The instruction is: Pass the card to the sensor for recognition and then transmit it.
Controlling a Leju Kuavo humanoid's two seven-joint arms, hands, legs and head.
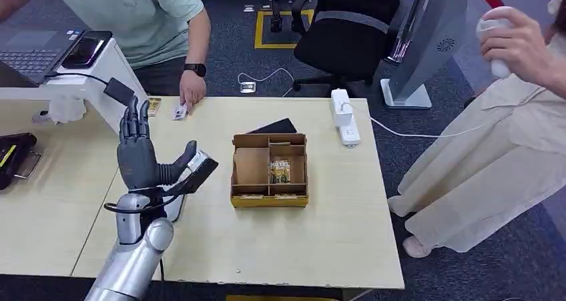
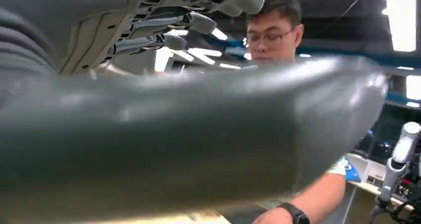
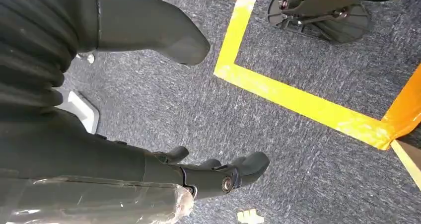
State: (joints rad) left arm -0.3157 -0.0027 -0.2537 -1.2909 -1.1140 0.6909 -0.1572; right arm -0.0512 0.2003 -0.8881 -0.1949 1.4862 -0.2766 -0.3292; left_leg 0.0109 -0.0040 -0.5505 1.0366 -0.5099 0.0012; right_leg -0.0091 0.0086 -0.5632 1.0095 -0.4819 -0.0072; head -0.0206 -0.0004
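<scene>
Left hand raised, fingers spread; card well beyond, under person's hand.

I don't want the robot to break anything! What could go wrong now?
1. The left hand is raised and empty, right beside the sensor. A careless swing might knock the sensor over.
2. The card lies flat on the table under a person's hand. Big fingers may struggle to pinch it and could slide it away instead.
3. A person's hand rests on the table nearby, so a reach that way could bump it.
</scene>
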